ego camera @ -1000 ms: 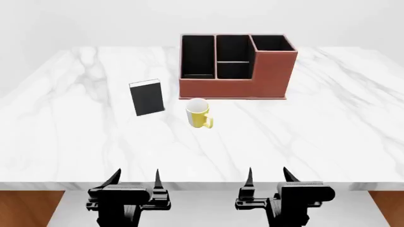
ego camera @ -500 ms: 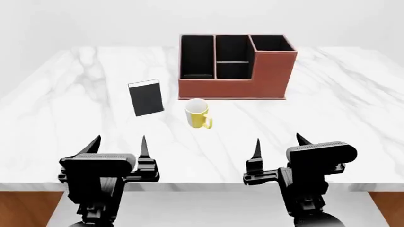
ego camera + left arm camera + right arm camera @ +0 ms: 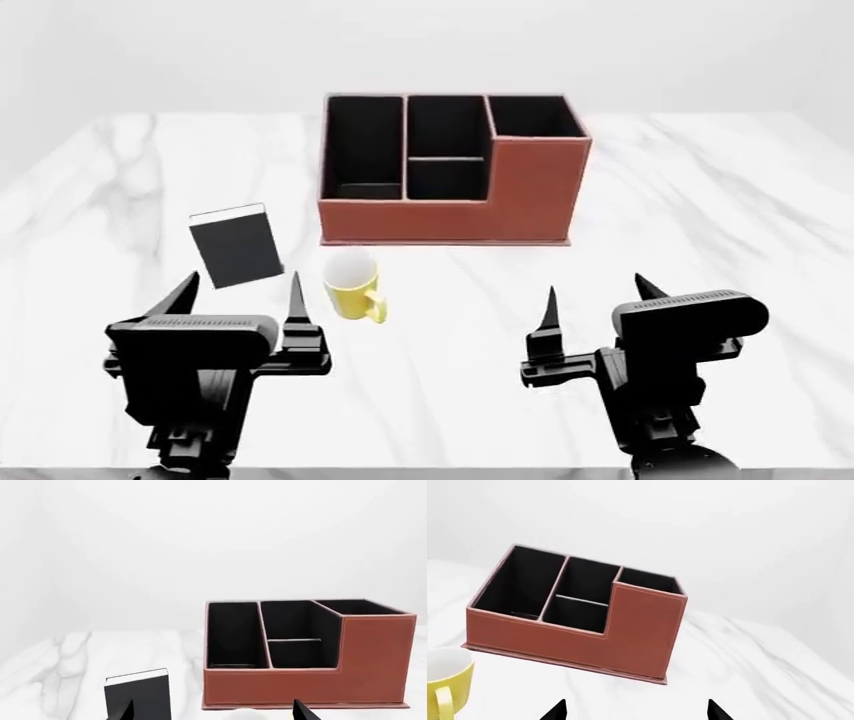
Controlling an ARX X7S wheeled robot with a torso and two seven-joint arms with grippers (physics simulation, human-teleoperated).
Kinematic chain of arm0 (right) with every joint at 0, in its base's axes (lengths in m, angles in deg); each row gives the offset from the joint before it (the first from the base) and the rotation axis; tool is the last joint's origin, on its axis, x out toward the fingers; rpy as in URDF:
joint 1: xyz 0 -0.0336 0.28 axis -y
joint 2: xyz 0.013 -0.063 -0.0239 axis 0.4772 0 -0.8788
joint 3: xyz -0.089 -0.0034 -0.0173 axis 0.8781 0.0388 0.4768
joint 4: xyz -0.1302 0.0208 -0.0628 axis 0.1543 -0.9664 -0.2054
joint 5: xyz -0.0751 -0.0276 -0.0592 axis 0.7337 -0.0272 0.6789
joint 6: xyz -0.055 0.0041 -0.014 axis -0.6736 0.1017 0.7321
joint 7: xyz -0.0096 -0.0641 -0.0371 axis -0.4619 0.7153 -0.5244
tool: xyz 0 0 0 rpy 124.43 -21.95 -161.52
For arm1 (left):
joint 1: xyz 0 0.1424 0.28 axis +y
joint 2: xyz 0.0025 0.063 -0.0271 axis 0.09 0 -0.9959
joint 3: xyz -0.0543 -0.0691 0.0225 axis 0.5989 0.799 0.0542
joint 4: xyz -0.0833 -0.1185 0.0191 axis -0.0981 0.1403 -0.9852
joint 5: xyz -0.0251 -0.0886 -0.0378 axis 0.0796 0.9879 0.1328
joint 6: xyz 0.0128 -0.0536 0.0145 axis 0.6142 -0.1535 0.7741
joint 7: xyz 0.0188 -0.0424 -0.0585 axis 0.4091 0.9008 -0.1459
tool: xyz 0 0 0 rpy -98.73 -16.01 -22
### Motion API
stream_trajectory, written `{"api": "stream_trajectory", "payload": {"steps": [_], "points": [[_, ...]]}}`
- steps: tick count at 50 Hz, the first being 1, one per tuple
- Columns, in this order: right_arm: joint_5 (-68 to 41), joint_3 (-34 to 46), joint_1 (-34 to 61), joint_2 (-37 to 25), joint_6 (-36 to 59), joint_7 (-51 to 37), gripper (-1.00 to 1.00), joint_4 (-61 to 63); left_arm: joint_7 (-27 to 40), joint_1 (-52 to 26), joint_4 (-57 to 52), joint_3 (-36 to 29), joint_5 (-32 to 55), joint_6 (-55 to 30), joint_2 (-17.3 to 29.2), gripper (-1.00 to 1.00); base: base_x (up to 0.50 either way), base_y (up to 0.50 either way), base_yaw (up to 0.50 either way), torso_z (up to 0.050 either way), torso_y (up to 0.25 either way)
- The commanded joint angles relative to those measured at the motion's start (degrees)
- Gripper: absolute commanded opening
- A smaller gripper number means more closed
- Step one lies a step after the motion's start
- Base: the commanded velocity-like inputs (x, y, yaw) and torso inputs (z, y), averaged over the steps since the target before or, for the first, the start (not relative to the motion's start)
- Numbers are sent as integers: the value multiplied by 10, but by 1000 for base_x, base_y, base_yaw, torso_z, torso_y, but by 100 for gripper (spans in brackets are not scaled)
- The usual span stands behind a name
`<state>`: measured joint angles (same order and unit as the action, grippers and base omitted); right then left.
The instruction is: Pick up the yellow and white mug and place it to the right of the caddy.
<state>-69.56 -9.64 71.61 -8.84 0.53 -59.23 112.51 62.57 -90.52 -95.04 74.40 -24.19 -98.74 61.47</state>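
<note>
The yellow and white mug stands upright on the marble table, in front of the caddy's left part, handle toward me. It shows at the edge of the right wrist view; in the left wrist view only its white rim peeks in. The reddish-brown caddy stands behind it and shows in both wrist views. My left gripper is open and empty, just left of the mug. My right gripper is open and empty, to the mug's right, in front of the caddy's right corner.
A small black upright book stands left of the mug, behind my left gripper; it also shows in the left wrist view. The table's near edge runs under both arms.
Both grippers have come forward over the table toward the mug and caddy. The view has shifted, so the caddy, book and mug sit lower and closer.
</note>
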Motion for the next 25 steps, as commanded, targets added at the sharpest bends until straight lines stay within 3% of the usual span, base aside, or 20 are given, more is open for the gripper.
{"api": "stream_trajectory", "payload": {"steps": [1,25], "points": [[-4,4,-1,-2,-1,-4,100,0,6,1,-7,0,3,2,7,100,500,0,0,0,0],[-20,-2,-4,-4,-8,-8,100,-4,24,3,-20,-7,5,-3,16,100,500,-10,0,0,1]]}}
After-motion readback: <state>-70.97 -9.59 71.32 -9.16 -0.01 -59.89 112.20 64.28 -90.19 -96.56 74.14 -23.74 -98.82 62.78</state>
